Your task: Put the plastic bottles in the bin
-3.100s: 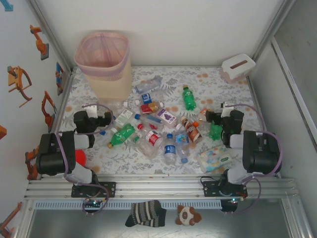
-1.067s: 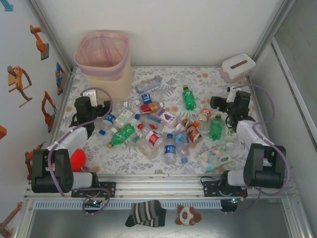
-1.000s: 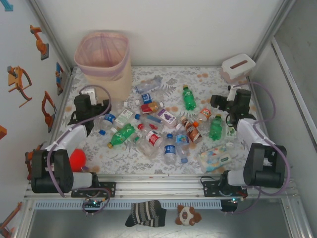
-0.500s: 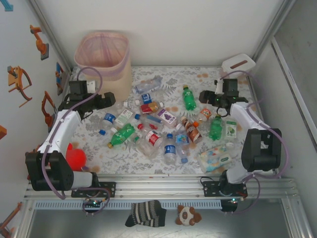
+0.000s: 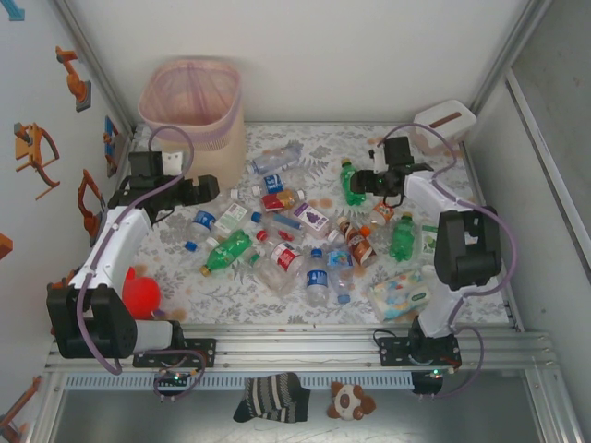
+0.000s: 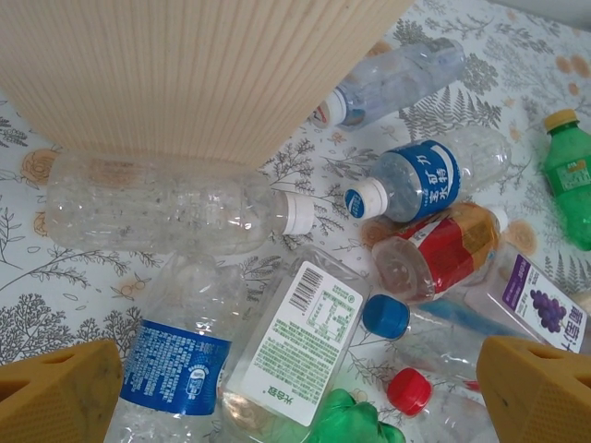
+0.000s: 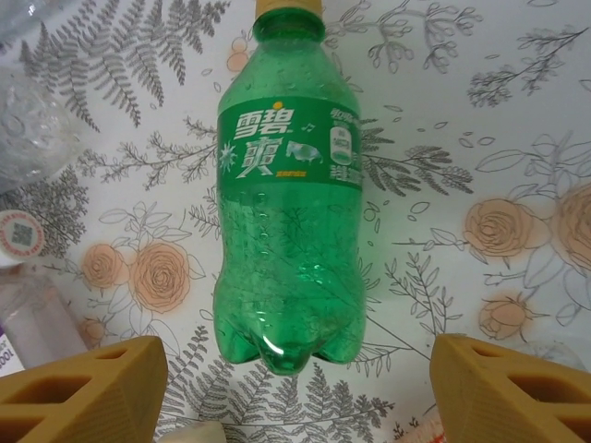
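Several plastic bottles (image 5: 277,226) lie scattered over the floral table, clear and green ones. The bin (image 5: 192,106) stands at the back left, beige with a pink liner; its ribbed wall (image 6: 203,65) is close in the left wrist view. My left gripper (image 5: 211,188) (image 6: 295,406) is open beside the bin's foot, above a clear bottle with a green-and-white label (image 6: 295,346) and a blue-labelled one (image 6: 175,369). My right gripper (image 5: 358,181) (image 7: 295,397) is open, and the base of a green Sprite bottle (image 7: 288,221) (image 5: 351,186) lies just between its fingertips, untouched.
A white tissue box (image 5: 443,123) sits at the back right corner. A pastel wipes pack (image 5: 400,293) lies front right and a red ball (image 5: 140,295) front left. Side walls close in the table on both sides.
My right gripper has swung left from near the tissue box to the green Sprite bottle, its fingers narrowing a little. My left arm has reached up toward the bin's foot.
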Robot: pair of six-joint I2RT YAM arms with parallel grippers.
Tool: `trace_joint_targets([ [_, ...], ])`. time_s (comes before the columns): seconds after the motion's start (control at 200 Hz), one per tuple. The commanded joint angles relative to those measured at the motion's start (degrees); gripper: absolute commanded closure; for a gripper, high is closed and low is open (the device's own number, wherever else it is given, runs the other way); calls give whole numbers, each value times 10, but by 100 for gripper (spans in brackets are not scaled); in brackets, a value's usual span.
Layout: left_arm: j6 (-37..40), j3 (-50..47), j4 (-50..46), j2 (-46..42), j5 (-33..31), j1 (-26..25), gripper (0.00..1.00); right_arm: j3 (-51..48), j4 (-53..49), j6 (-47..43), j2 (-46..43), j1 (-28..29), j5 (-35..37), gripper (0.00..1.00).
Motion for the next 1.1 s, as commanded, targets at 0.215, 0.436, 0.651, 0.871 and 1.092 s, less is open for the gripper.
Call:
trace_joint_targets([
  [0.215,30,-3,-4,-8,11,3,3,77,-57,-29,80,26,34,24],
  [0.436,32,-4,-6,-13,4,4,3,95,-66,-31,117,25,42,23],
  [0.651,28,-3,-6,-10,12,5,3,96,-64,-29,133,27,32,24],
  [0.871,26,-4,-4,-8,16,5,3,94,-62,-29,133,26,34,28],
  [1.092,24,-4,-5,-11,17,5,0,92,-61,-27,121,26,33,34],
])
